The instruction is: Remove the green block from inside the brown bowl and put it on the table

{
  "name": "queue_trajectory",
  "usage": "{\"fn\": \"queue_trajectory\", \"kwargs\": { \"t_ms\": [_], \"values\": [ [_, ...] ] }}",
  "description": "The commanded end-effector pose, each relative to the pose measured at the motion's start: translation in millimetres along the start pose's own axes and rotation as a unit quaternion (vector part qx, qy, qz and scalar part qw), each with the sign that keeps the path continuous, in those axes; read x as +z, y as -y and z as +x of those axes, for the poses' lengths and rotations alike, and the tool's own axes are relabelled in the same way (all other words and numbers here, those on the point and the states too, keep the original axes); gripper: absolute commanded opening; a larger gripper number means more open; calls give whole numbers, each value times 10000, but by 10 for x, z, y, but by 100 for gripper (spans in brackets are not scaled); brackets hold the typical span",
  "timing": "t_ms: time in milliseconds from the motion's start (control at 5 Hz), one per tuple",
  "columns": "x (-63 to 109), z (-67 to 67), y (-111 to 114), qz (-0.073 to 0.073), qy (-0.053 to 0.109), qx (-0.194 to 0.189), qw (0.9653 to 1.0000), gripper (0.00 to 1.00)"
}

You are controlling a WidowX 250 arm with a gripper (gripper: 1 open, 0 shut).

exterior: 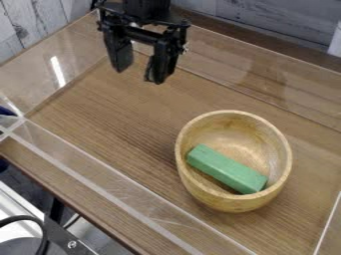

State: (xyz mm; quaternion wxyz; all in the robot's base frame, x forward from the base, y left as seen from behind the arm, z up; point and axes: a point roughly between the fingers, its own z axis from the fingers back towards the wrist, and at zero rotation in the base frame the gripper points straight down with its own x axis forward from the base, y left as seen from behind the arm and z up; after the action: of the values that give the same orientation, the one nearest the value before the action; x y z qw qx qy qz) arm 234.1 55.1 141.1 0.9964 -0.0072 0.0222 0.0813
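Arm (139, 8) cut off at top, jaws apart; green block (226, 169) inside brown bowl (200, 129).

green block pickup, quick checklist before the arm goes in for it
1. Gripper open and empty: ok, fingers spread, nothing between them.
2. Green block in reach of view and unobstructed: ok, lying inside the brown bowl, nothing over it.
3. Gripper above the block: not ok, it hangs over the far left of the table, well away from the bowl.
4. Gripper pointing down: ok.
5. Bare table to set the block on: ok, beside the bowl.
6. Fingers lined up across the block's narrow side: cannot tell.
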Motion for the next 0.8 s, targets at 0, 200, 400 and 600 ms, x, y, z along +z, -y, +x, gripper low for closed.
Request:
{"fn": "queue_trajectory", "kwargs": {
  "t_ms": [0,200,400,600],
  "values": [
    [-53,39,-63,148,482,81,9987,100],
    [-165,125,-43,278,800,-38,9964,100],
    [-148,133,-75,265,887,113,9956,100],
    [-196,140,-106,295,829,68,9961,100]
  ]
}}
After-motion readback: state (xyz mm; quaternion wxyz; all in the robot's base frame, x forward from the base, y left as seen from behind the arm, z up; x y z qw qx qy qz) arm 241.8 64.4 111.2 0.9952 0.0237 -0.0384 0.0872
